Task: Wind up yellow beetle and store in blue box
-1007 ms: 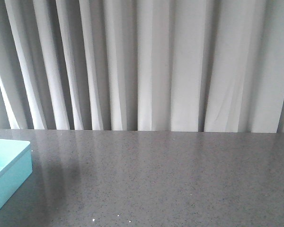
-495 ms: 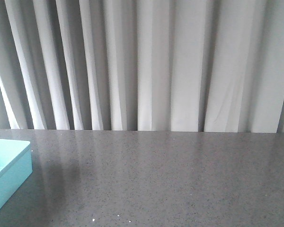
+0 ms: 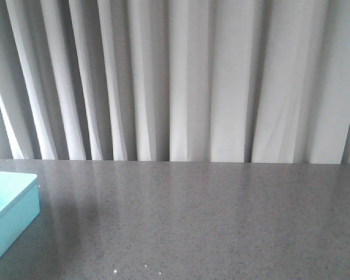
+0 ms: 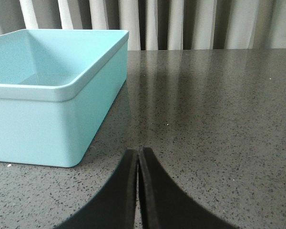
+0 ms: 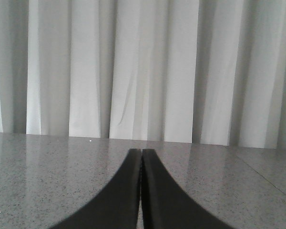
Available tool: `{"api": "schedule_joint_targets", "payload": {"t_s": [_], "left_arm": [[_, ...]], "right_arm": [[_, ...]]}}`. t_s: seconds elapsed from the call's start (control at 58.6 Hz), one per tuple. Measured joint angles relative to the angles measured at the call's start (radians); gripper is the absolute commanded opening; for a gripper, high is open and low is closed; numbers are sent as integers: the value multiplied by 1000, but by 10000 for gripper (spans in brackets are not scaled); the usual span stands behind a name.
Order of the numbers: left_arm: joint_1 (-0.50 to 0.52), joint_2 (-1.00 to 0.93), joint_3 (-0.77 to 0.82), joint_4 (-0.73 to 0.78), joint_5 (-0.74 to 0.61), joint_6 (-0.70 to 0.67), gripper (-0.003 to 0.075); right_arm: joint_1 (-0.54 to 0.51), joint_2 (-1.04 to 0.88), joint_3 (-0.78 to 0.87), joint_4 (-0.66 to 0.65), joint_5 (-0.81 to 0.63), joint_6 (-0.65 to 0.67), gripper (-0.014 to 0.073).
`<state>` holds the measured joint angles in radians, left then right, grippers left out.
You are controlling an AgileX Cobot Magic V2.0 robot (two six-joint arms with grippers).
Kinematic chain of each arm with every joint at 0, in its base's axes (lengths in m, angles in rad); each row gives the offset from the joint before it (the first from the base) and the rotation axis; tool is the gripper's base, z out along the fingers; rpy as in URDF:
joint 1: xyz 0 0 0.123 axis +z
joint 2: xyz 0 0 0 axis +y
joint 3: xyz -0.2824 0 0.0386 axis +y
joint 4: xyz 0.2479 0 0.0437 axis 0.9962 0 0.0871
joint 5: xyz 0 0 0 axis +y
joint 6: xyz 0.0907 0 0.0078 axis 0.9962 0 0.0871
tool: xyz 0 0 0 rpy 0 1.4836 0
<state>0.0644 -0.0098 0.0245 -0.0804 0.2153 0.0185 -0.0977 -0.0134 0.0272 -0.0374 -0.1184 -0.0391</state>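
Note:
The blue box [image 3: 9,219] stands at the table's left edge in the front view, only its corner showing. In the left wrist view the blue box [image 4: 52,90] is open-topped, and what shows of its inside holds nothing. My left gripper [image 4: 138,151] is shut with nothing between its black fingers, low over the table just beside the box's near corner. My right gripper [image 5: 141,152] is shut and holds nothing, low over the bare table, facing the curtain. The yellow beetle is out of view in every frame. Neither gripper shows in the front view.
A dark speckled grey tabletop [image 3: 210,221] runs back to a white pleated curtain [image 3: 181,81]. A seam in the tabletop [image 5: 267,176] shows in the right wrist view.

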Motion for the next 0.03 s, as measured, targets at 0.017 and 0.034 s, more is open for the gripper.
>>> {"api": "schedule_joint_targets", "payload": {"t_s": [0.017,0.034], "left_arm": [[0,0,0,0,0,0,-6],[0,0,0,0,0,0,-6]], "right_arm": [[0,0,0,0,0,0,-7],[0,0,0,0,0,0,-7]]}}
